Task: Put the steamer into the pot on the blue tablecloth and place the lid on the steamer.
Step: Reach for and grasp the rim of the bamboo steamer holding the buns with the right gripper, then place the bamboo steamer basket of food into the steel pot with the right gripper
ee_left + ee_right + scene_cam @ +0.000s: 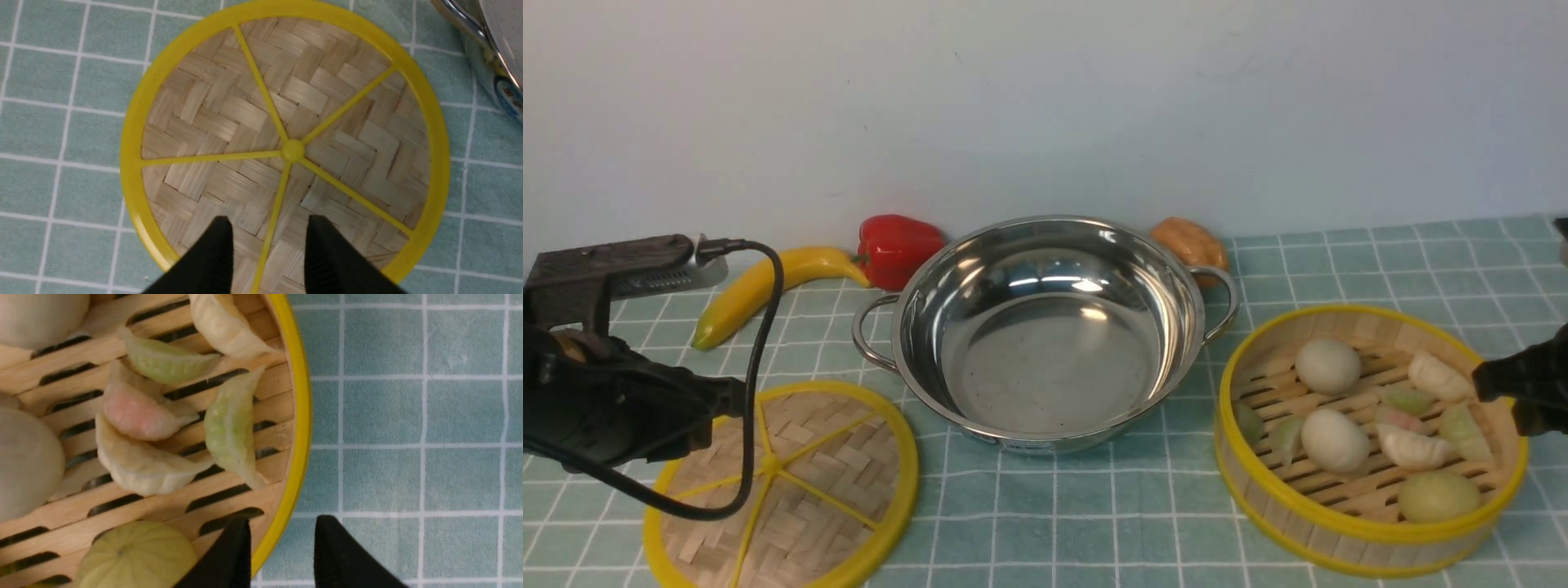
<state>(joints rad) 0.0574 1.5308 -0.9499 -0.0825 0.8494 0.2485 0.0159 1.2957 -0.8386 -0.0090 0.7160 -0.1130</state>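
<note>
The shiny steel pot (1045,359) stands empty in the middle of the blue tablecloth (1094,506). The steamer (1339,527), holding buns and dumplings, sits on the cloth to the pot's right. The lid (825,465) lies flat on the cloth to the pot's left. My left gripper (737,398) is open above the lid (229,118), its fingertips (218,241) either side of a yellow spoke. My right gripper (1486,380) is open at the steamer's right side; in the right wrist view its fingers (239,547) straddle the yellow rim (300,428). Part of the pot (486,45) shows in the left wrist view.
A banana (760,290), a red pepper (894,245) and a brown food item (1188,241) lie behind the pot against the white wall. White buns (1331,441), dumplings (139,412) and a green bun (135,555) lie in the steamer.
</note>
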